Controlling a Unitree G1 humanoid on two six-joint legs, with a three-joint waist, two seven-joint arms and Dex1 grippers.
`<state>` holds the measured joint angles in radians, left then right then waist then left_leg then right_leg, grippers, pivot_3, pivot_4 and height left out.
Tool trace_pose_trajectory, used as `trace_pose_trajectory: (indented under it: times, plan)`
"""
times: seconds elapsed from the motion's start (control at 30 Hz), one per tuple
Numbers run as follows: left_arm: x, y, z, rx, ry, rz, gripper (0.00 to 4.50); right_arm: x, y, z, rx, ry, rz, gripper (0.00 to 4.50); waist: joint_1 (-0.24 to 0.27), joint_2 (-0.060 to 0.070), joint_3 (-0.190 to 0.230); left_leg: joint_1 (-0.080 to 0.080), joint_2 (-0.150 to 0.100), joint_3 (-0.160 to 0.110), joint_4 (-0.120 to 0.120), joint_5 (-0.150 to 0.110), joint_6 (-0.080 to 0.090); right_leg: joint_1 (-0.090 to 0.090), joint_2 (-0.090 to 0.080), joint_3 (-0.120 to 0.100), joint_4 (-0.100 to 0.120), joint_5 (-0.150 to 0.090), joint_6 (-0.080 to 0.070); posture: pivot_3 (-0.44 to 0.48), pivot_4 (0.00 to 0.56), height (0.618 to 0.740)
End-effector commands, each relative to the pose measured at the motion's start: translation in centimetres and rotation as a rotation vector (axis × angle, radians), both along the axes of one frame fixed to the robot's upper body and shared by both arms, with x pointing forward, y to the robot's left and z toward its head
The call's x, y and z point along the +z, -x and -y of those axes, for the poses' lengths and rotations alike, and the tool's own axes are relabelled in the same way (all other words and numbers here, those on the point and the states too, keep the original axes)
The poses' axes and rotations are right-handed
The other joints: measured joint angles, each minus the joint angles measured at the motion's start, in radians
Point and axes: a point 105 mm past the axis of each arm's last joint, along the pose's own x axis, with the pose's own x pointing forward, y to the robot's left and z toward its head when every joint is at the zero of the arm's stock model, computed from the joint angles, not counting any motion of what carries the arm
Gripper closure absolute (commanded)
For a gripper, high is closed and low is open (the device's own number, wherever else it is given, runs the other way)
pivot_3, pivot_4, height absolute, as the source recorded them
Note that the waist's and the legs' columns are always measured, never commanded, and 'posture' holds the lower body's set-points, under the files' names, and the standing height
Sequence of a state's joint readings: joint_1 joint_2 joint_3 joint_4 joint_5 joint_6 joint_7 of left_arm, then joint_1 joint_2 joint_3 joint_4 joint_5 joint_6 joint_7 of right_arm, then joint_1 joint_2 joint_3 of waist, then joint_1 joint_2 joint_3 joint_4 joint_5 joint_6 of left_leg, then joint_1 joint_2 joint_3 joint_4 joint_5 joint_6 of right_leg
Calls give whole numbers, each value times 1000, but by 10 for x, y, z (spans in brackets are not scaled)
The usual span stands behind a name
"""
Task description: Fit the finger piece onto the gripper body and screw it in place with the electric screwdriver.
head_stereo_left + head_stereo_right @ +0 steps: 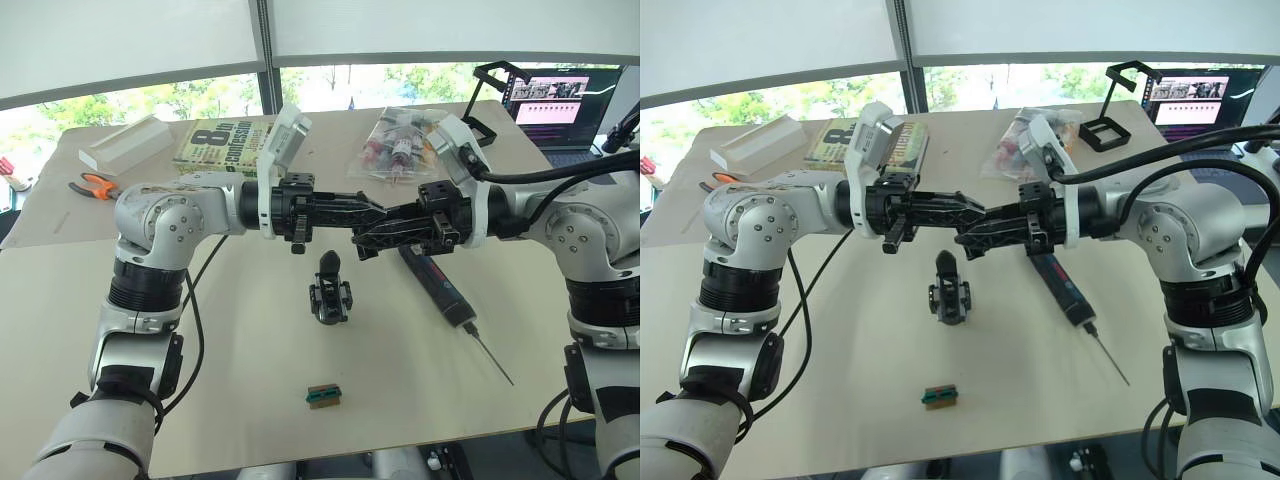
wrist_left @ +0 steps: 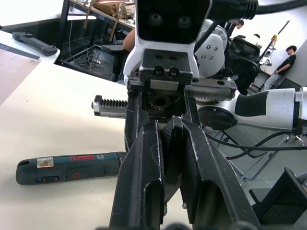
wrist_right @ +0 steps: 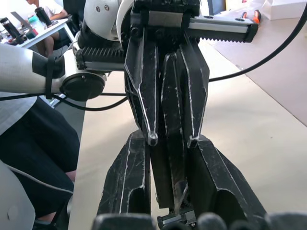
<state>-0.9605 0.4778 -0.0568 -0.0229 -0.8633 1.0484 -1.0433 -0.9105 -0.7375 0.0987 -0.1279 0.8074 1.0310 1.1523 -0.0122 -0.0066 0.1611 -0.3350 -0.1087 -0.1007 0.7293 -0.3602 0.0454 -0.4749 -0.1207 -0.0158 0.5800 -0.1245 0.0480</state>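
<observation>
Finger piece [image 3: 171, 158] pinched between both end effectors, above gripper body [image 1: 330, 290]

a pale beige table [image 1: 90, 300] stands before wide windows [image 1: 180, 100] — white blinds [image 1: 120, 40] drawn partway down, green trees bright in daylight beyond. an open laptop [image 1: 560, 105] sits on the far right. past the table edge — dark desks [image 2: 86, 45], black chairs [image 2: 244, 48] and seated people [image 2: 288, 60].

Both claws [image 1: 973, 222] tip to tip above the gripper body [image 1: 947, 292].
</observation>
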Motion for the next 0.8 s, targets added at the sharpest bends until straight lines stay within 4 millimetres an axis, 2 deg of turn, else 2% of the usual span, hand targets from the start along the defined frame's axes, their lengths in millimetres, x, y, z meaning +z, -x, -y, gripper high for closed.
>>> trace_pose_trajectory:
  times: [0.03,0.1,0.2,0.23,0.43,0.5,0.53,0.63,0.73,0.77,0.8]
  plan:
    - [8,4,-1,-14,20,44,4423,18,2,3,0,-34,59,3272,0,0,0,0,0,0,0,0,0,0,0,0,0,0,0,0,150,738]
    - [9,4,-1,-14,21,46,4423,17,2,3,2,-28,62,3272,0,0,0,0,0,0,0,0,0,0,0,0,0,0,0,0,150,738]
    - [9,4,0,-13,22,46,4423,15,2,2,1,-23,67,4022,0,0,0,0,0,0,0,0,0,0,0,0,0,0,0,0,150,738]
    - [9,3,0,-12,22,46,4424,15,2,2,-1,-24,68,4117,0,0,0,0,0,0,0,0,0,0,0,0,0,0,0,0,150,738]
    - [3,1,-3,8,-7,62,4424,16,2,1,-1,-37,73,4116,0,0,0,0,0,0,0,0,0,0,0,0,0,0,0,0,150,738]
    - [4,2,-7,-6,-8,108,3385,17,2,0,1,-48,92,4116,0,0,0,0,0,0,0,0,0,0,0,0,0,0,0,0,150,738]
    - [7,4,-10,-24,-1,135,3118,17,2,-1,2,-53,106,4116,-1,0,0,0,0,0,1,0,0,0,0,0,0,0,0,0,150,738]
    - [15,0,-24,0,-19,199,1772,20,2,-4,15,-95,178,4116,-3,0,0,0,0,0,0,0,0,0,1,0,0,1,0,0,150,738]
    - [4,3,-51,2,-118,275,259,16,6,-9,47,-134,241,4116,-6,0,0,0,1,1,0,0,0,-1,1,0,0,1,-1,0,150,738]
    - [-1,4,-59,8,-150,285,4,15,9,-10,62,-146,257,4116,-7,0,0,0,1,1,0,0,-1,-1,1,0,0,1,-1,0,150,738]
    - [-5,4,-67,20,-175,297,0,14,11,-11,75,-160,267,4116,-9,1,0,0,1,1,0,0,-1,-1,1,0,0,1,-1,0,150,738]
